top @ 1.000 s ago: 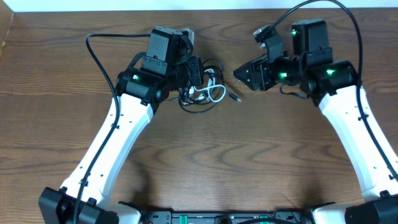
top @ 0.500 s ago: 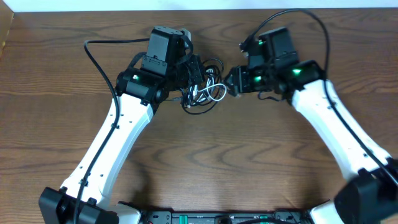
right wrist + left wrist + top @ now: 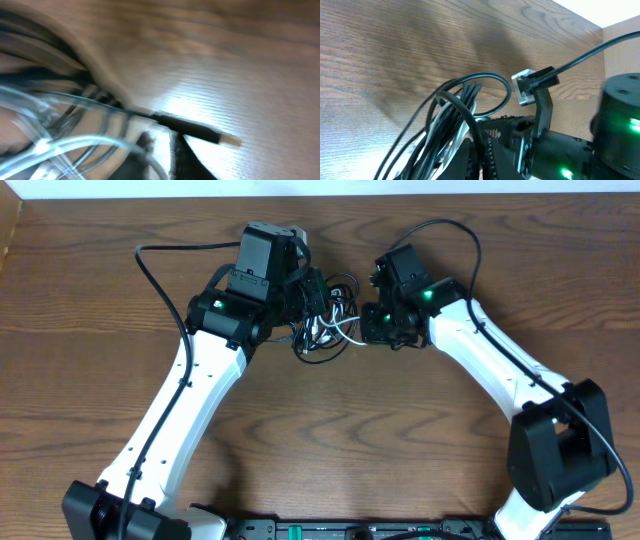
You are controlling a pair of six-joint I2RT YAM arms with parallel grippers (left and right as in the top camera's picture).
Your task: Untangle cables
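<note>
The cables (image 3: pixel 328 332) hung in 1 knotted clump from the left tool, above the tabletop (image 3: pixel 380 450), black loops with the white one (image 3: pixel 347 330) threaded through. The left tool (image 3: pixel 312 308) was pinching a bunch of black strands, so that side was anchored. The right tool (image 3: pixel 367 323) was right at the clump's right edge, near a loose black plug (image 3: pixel 197 131). That wrist view was blurry, but the tool was nearly closed. I'd grab just the white loop, not that plug end, and draw it out sideways slowly.
</note>
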